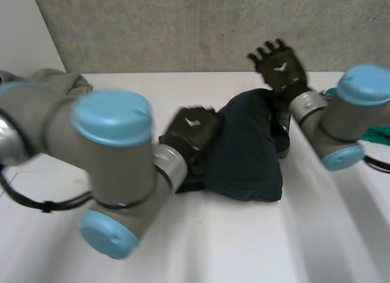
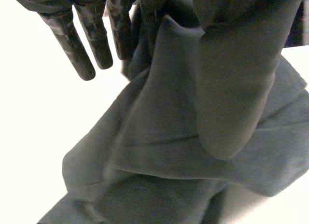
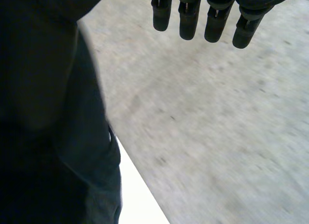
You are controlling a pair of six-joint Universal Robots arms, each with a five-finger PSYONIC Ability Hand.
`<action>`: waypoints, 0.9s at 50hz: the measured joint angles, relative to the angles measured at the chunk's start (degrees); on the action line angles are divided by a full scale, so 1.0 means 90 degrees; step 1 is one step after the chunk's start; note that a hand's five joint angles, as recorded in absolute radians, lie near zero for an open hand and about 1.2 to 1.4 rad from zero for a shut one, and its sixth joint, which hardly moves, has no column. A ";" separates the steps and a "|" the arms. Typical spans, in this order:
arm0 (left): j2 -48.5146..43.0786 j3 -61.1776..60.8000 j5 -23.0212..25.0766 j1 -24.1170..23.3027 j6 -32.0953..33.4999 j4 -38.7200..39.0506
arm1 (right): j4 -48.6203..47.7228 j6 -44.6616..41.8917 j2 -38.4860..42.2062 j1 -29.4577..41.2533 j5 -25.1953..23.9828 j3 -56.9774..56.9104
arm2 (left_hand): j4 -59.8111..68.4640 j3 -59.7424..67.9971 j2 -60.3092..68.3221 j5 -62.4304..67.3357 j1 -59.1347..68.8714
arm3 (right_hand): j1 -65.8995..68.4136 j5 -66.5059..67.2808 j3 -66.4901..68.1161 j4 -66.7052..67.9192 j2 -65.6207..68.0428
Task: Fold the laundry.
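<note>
The dark blue cloth is hanging bunched between the two hands above the white table. The left hand is resting on the cloth's left edge. In the left wrist view a ridge of cloth is rising between the thumb and the nearest finger, while the other fingers are pointing straight out over bare table. The right hand is holding up the cloth's right part at its thumb side (fingers straight and spread), with the grey wall behind it. A grey garment is lying at the table's far left corner. A green item is lying at the table's right edge, partly hidden by the right arm.
</note>
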 measured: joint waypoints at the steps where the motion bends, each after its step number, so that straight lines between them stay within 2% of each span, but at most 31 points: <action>1: 0.0187 -0.0106 0.0022 0.0115 0.0026 -0.0008 | 0.0155 0.0003 -0.0207 -0.0054 0.0081 0.0119 | -0.0062 -0.0064 -0.0089 -0.0068 -0.0008 | 0.0000 0.0000 0.0000 -0.0015 -0.0001; 10: 0.1429 -0.1079 0.0479 0.1176 0.0542 -0.0017 | 0.2767 0.0208 -0.1875 -0.0498 0.0679 0.0875 | -0.0664 -0.0678 -0.0751 -0.0664 -0.0868 | 0.0000 0.0000 0.0000 -0.0015 -0.0001; 11: 0.1527 -0.1217 0.0679 0.1422 0.0673 -0.0009 | 0.3319 0.0375 -0.2126 -0.0573 0.0719 0.1004 | -0.0679 -0.0678 -0.0776 -0.0665 -0.0868 | 0.0000 0.0000 0.0000 -0.0015 -0.0001; 15: 0.1576 -0.1421 0.1401 0.2103 0.0961 0.0021 | 0.4395 0.0942 -0.2741 -0.0718 0.0703 0.1480 | -0.0694 -0.0678 -0.0796 -0.0684 -0.0868 | 0.0000 0.0000 0.0000 -0.0015 -0.0001; 20: 0.1172 -0.1390 0.2357 0.2700 0.1173 0.0057 | 0.4807 0.1383 -0.3385 -0.0761 0.0518 0.2297 | -0.0694 -0.0678 -0.0796 -0.0684 -0.0868 | 0.0000 0.0001 0.0001 -0.0015 -0.0001; 25: 0.0470 -0.1187 0.3023 0.2993 0.1369 0.0052 | 0.4738 0.1521 -0.3878 -0.0717 0.0242 0.3207 | -0.0674 -0.0665 -0.0773 -0.0659 -0.0849 | 0.0009 0.0004 0.0023 0.0017 0.0015; 33: -0.0354 -0.0965 0.3185 0.3029 0.1848 -0.0071 | 0.3306 0.1614 -0.4099 -0.0280 0.0018 0.4798 | -0.0316 -0.0376 -0.0415 -0.0278 -0.0560 | 0.0293 0.0266 0.0400 0.0394 0.0368; 37: -0.0732 -0.0830 0.3170 0.2982 0.1934 0.0055 | 0.2188 0.1680 -0.3627 0.0258 0.0220 0.5195 | -0.0316 -0.0376 -0.0415 -0.0279 -0.0560 | 0.0753 0.0759 0.0882 0.0872 0.0790; 45: -0.1339 -0.0375 0.3131 0.2864 0.1936 0.0396 | 0.1071 0.1670 -0.2694 0.0977 0.0939 0.5177 | 0.0513 0.0451 0.0405 0.0546 0.0328 | 0.0774 0.0875 0.0967 0.0957 0.0792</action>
